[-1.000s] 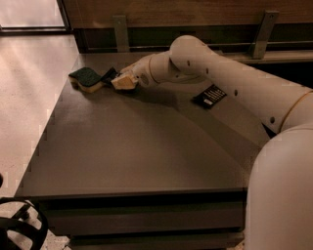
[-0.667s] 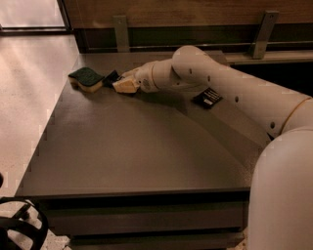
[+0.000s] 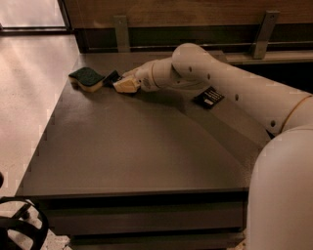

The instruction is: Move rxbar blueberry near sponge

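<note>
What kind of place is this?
Probably an office or lab break area: a grey counter, wood-panelled wall with metal brackets, polished floor. The gripper sits by the sponge at the counter's far corner.

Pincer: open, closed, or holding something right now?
Pincer: cannot be told; it is down at the rxbar blueberry, which lies beside the sponge.

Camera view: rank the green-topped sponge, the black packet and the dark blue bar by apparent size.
1. Green-topped yellow foam sponge
2. Black white-printed packet, nearly alike
3. Dark blue glossy bar wrapper: unsure, gripper beside sponge hides most
</note>
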Motion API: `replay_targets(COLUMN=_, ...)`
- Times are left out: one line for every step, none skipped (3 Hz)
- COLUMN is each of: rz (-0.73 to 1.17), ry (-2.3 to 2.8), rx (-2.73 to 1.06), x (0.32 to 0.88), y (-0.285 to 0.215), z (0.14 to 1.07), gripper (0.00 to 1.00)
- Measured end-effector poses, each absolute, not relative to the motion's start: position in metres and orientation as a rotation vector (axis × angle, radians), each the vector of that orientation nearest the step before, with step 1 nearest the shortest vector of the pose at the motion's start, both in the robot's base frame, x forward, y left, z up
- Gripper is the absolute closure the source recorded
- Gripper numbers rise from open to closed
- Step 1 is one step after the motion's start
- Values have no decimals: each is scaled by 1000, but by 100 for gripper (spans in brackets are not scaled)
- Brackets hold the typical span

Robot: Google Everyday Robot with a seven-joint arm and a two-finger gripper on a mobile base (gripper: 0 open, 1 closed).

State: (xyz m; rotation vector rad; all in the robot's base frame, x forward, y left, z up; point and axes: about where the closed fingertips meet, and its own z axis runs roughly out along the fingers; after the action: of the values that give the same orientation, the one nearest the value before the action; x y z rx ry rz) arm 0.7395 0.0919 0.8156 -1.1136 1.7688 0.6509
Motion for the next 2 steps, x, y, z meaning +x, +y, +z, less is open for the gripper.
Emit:
replay_targets(rz=651, ry=1769, rx=-1114, x=740, y=92, z=816, gripper=36)
replay_targets(rz=653, ry=1769, rx=-1116, x=739, y=94, z=815, gripper=12)
